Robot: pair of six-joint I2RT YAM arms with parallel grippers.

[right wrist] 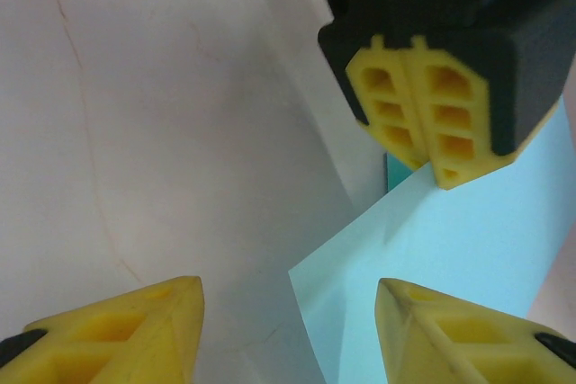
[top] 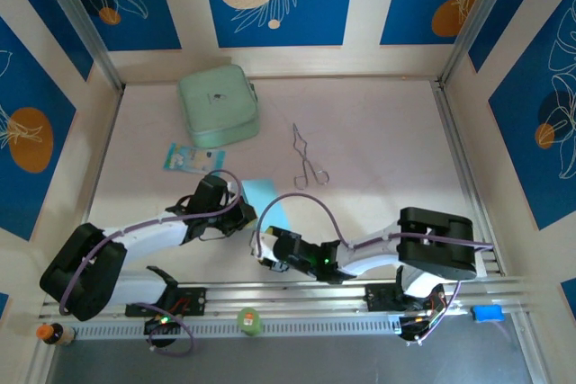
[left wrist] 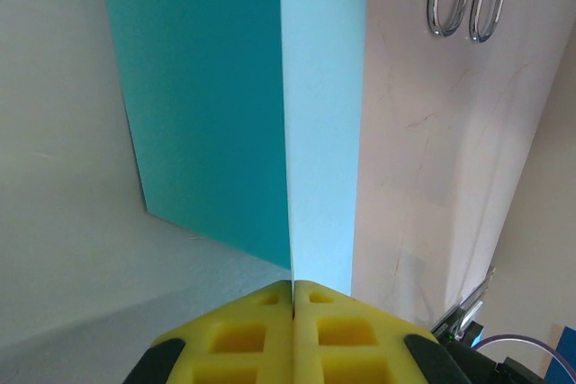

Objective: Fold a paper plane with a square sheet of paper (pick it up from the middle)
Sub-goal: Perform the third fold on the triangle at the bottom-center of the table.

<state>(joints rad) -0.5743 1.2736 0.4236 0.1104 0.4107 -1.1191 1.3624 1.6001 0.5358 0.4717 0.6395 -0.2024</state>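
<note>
No words or numbers can be read anywhere. The little blue-and-white packet [top: 192, 160], left of the middle of the top view, has some print. The green case [top: 219, 107] above it has a tiny mark. Both are too small to read.

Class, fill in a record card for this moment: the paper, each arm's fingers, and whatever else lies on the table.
paper: square sheet of paper, cyan, bent along a line into two faces, not yet a plane
left fingers: shut on the sheet, where that line ends
right fingers: open, holding nothing, near a corner of the sheet
other things: mint-green case, printed packet, metal tongs
position of other things: farther back on the table, apart from the sheet
</note>
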